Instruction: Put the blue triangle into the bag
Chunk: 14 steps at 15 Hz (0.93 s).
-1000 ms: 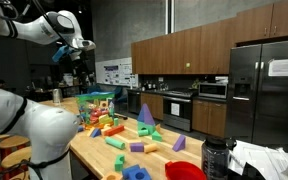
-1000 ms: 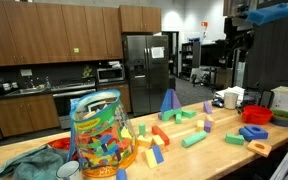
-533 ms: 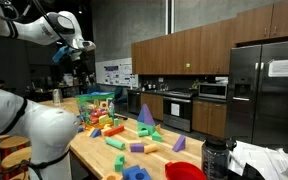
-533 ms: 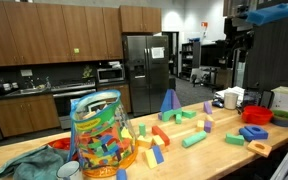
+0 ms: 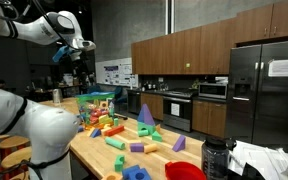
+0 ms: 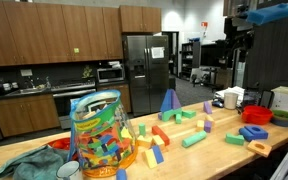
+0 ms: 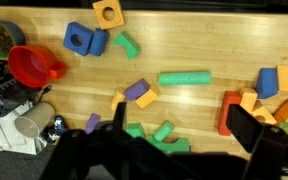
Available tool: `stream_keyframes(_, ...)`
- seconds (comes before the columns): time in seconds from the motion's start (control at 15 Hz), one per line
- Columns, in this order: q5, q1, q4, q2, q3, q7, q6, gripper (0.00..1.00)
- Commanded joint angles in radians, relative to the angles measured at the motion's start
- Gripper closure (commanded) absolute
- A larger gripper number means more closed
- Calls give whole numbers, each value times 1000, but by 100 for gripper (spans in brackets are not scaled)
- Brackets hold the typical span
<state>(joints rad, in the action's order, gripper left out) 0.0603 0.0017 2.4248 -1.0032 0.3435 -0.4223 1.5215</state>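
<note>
The blue triangle stands upright on the wooden table among loose blocks; it also shows in an exterior view as a tall bluish wedge. The bag is a clear mesh sack stuffed with coloured blocks, also seen at the far end of the table. My gripper hangs high above the table, well away from both; from the other side the gripper is equally high. In the wrist view the gripper is open with nothing between its fingers, only blocks far below. I cannot pick out the triangle there.
Below the wrist lie a green cylinder, a red block, blue blocks and a red cup. A red bowl, a white mug and a green cloth sit on the table.
</note>
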Motion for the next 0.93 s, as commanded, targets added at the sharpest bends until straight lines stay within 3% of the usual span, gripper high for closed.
stream_keyframes(0.0,-4,7,-2,3,-4,-5,-1,0)
stream_keyframes(0.8,-4,7,-2,3,-4,-5,-1,0)
stream_keyframes(0.87,17,22,-28,3,19,-16,-10,0)
